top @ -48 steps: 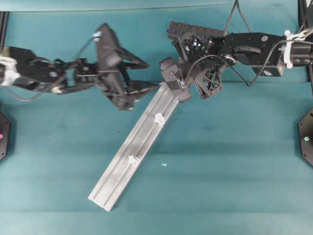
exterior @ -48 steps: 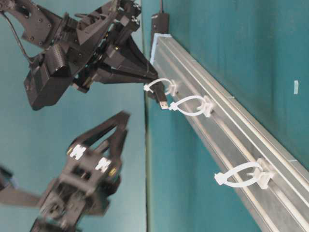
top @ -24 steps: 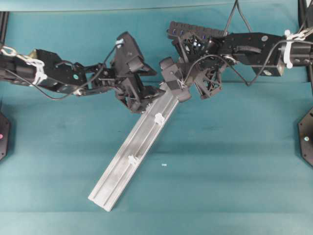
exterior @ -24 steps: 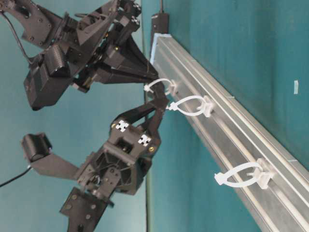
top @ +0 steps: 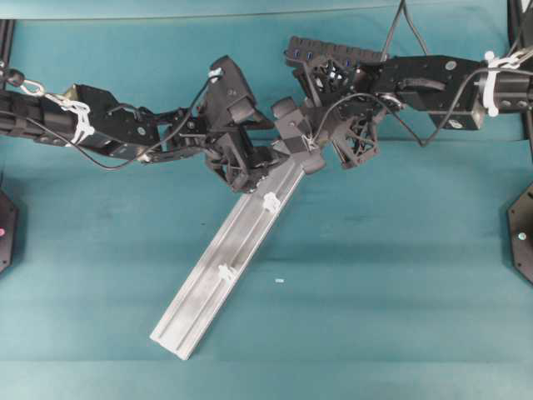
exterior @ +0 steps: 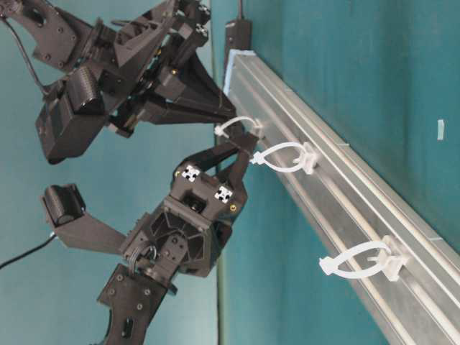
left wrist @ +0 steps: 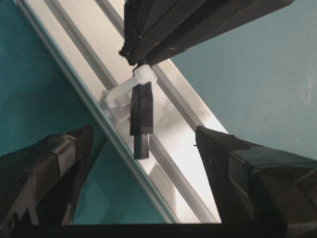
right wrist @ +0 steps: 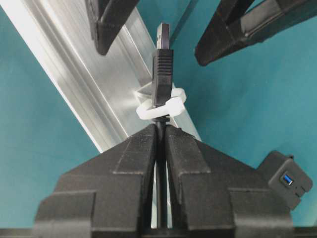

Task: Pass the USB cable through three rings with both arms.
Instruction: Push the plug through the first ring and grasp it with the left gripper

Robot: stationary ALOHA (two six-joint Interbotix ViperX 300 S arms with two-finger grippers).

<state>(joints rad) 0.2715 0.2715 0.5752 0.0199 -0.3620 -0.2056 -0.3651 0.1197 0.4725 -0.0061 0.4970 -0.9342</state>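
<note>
Seen from the right wrist cam, nearest is the right pincer (right wrist: 161,133), fingers pressed nearly together w/ the thin black cord of the USB cable (right wrist: 162,74) clamped between them. Just past the fingertips the plug has gone through a whitish ring (right wrist: 163,106) fixed to the silver rail (right wrist: 74,64); plug body sits just past the loop, metal tip sticking out the far side. Beyond the tip, the two fingers of the left pincer (right wrist: 153,37) stand well apart, one either side of the plug, not touching it. A small black block w/ a blue socket (right wrist: 286,179) lies on the teal counter (right wrist: 247,109) at lower right.

Left wrist cam gives the opposite side: left fingers wide at the bottom corners, plug hanging between them w/ metal tip toward the camera, ring just behind it, right pincer's tips at the top.

Table-level view: left pincer (exterior: 241,147) reaches up to the first ring (exterior: 237,128) at the rail's far end; the second ring (exterior: 284,157) is just beside it, the third ring (exterior: 359,260) well apart further along, both w/ nothing through them.

Overhead: both arms meet at the rail's upper end; the rail runs diagonally toward lower left.
</note>
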